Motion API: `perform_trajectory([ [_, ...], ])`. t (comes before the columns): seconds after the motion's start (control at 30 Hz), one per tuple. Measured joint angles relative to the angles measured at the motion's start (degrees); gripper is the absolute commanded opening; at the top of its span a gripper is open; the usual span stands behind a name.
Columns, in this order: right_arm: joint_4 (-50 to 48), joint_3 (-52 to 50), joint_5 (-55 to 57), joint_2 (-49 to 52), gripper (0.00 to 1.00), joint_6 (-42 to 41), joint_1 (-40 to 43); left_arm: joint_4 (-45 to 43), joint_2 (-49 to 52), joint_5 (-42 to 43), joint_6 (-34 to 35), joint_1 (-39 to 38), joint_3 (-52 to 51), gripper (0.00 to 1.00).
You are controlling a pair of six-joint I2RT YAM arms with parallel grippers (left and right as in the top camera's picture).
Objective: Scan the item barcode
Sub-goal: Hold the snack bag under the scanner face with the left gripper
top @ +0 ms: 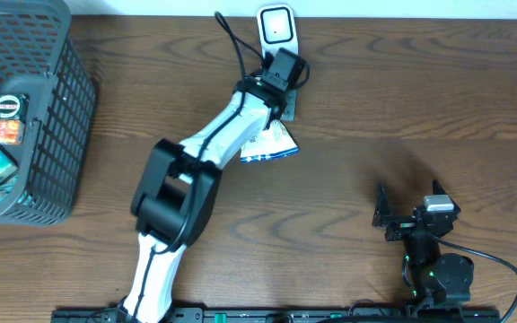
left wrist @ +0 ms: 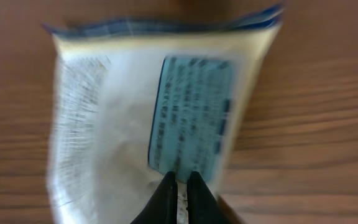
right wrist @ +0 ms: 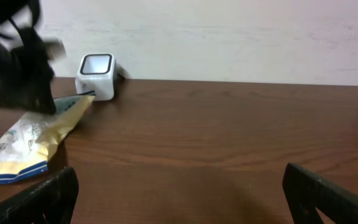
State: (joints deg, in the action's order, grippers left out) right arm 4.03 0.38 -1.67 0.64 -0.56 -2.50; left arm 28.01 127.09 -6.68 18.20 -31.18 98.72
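A basket (top: pixel 56 108) of goods sits at ten o'clock on the tabletop (top: pixel 420 108). Toward twelve o'clock, the left pincer (left wrist: pixel 180 182) is clenched on the edge of a white-and-blue packet (top: pixel 272 146), just at six o'clock of the scanner (top: pixel 276 27). At four o'clock the right pincer (top: pixel 382 215) stands released, grasping nothing.

The pouch (left wrist: pixel 123 124) is a flat packet, white and cream, with dark blue along its sealed edges. On the side that faces the left wrist camera there is a pale blue label (left wrist: pixel 191 115) with dark print; the picture is too blurred to read it. The left hand (left wrist: pixel 179 180) pinches the pouch at one edge, its fingers closed. The pouch is tilted above the surface (right wrist: pixel 229 143), its higher end towards the scanner (top: pixel 276 27). The scanner is a small white box with a dark window and stands at the far edge, just beside the pouch.
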Motion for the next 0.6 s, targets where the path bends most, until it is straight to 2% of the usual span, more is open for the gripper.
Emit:
perform_trajectory([
  [0.1, 0.0, 0.0, 0.0, 0.0, 0.99, 0.0, 0.0, -0.61, 3.37, 1.64, 0.42, 0.02, 0.0, 0.08],
  [0.33, 0.0, 0.0, -0.02, 0.0, 0.99, 0.0, 0.0, 0.15, 2.05, 6.38, 1.07, 0.11, 0.0, 0.09],
  [0.5, 0.0, 0.0, -0.02, 0.0, 0.99, 0.0, 0.0, 3.04, -5.97, 8.11, 1.27, 0.11, -0.02, 0.08],
  [0.6, 0.0, 0.0, 0.0, 0.0, 0.99, 0.0, 0.0, 7.72, -12.15, 7.02, 1.27, 0.11, 0.33, 0.08],
])
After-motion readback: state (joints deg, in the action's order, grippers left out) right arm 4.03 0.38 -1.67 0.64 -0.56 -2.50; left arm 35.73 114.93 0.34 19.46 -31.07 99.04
